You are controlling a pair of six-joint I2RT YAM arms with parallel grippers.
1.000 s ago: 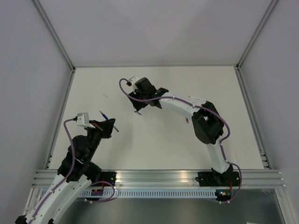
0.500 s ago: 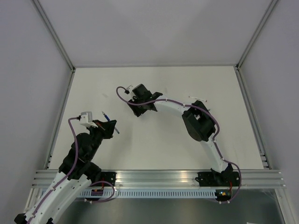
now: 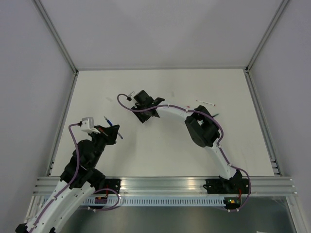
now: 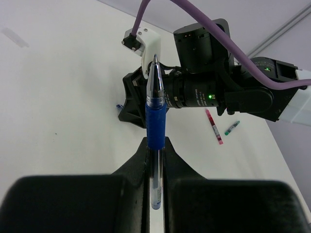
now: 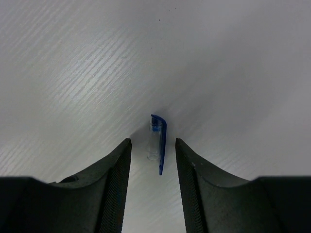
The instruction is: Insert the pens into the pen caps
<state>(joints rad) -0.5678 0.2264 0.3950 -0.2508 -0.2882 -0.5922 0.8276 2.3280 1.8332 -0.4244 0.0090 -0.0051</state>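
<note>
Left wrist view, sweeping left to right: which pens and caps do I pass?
blue cap → blue pen → red pen → green pen

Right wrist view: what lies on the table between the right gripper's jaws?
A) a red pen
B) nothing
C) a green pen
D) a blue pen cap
D: a small blue pen cap with a clip lies on the table between the open jaws of the right gripper, apart from both. The blue pen itself is clamped in the left gripper.
</note>
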